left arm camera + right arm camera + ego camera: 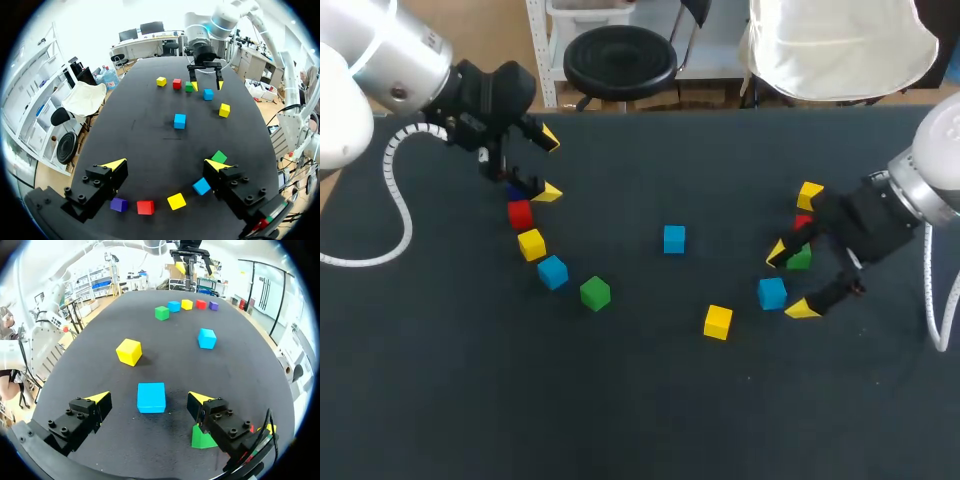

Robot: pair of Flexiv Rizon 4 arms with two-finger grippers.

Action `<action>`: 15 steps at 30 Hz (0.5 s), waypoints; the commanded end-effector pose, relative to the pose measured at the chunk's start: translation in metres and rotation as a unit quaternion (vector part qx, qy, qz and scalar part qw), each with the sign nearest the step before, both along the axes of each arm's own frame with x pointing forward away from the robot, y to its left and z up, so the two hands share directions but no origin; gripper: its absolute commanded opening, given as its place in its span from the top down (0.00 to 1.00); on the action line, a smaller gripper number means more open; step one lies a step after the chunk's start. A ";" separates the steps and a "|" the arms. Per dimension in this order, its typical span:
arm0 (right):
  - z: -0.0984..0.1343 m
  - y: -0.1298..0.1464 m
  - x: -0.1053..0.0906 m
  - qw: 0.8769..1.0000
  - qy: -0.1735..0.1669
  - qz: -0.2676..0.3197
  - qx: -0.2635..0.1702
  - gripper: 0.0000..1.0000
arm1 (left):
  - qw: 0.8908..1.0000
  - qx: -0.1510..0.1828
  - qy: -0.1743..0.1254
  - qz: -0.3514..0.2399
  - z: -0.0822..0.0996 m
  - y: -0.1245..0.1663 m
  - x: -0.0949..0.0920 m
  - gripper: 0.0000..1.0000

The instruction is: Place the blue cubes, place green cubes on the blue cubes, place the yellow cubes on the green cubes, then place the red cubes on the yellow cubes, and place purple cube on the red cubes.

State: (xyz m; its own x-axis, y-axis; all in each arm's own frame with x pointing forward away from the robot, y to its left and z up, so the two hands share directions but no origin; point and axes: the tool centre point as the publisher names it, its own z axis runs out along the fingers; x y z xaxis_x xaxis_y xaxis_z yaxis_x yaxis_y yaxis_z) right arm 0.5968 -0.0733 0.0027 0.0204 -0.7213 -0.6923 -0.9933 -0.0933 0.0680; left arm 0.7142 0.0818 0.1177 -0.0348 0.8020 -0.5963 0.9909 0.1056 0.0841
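Observation:
A curved row of cubes lies at the left: purple (119, 204), red (520, 214), yellow (531, 244), blue (552, 271) and green (595, 293). My left gripper (549, 165) hangs open over the row's purple end, with nothing between its fingers. Another blue cube (674, 239) sits mid-table, and a yellow cube (717, 322) lies nearer the front. My right gripper (790, 280) is open, its fingers standing either side of a third blue cube (151, 397) without touching it. A green cube (800, 259), a red cube (803, 222) and a yellow cube (810, 195) lie just behind it.
The dark table (640, 400) is bare along its front and at its far middle.

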 end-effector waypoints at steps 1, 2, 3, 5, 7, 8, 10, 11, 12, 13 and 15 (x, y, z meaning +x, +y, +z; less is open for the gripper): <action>-0.003 0.001 0.003 1.000 0.005 -0.005 0.003 0.00 | 1.000 0.001 0.001 0.000 0.000 0.000 0.000 0.00; -0.004 0.001 0.004 1.000 0.005 -0.005 0.004 0.00 | 1.000 0.001 0.001 0.000 0.000 0.000 0.000 0.00; -0.005 0.001 0.005 1.000 0.006 -0.006 0.004 0.00 | 1.000 0.001 0.001 0.000 0.000 0.000 0.000 0.00; -0.006 0.002 0.007 1.000 0.007 -0.006 0.004 0.00 | 1.000 0.001 0.001 0.000 0.000 0.000 0.000 0.00; -0.006 0.004 0.008 1.000 0.011 -0.007 0.001 0.14 | 1.000 0.001 0.001 0.000 0.000 0.000 0.000 0.00; -0.006 0.005 0.009 1.000 0.010 -0.006 0.002 0.16 | 1.000 0.001 0.001 0.000 0.000 0.000 0.000 0.00; -0.006 0.007 0.009 1.000 0.011 -0.004 -0.002 0.18 | 1.000 0.001 0.001 0.000 0.000 0.000 0.000 0.00; -0.007 0.008 0.009 1.000 0.011 -0.004 -0.003 0.24 | 1.000 0.001 0.001 0.000 0.000 0.000 0.000 0.00; -0.008 0.008 0.009 1.000 0.012 -0.005 -0.003 0.29 | 1.000 0.001 0.001 0.000 0.000 0.000 0.000 0.00; -0.008 0.008 0.010 1.000 0.013 -0.005 -0.003 0.35 | 1.000 0.001 0.001 0.000 0.000 0.000 0.000 0.00; -0.009 0.008 0.010 1.000 0.013 -0.005 -0.003 0.51 | 1.000 0.001 0.001 0.000 0.000 0.000 0.000 0.00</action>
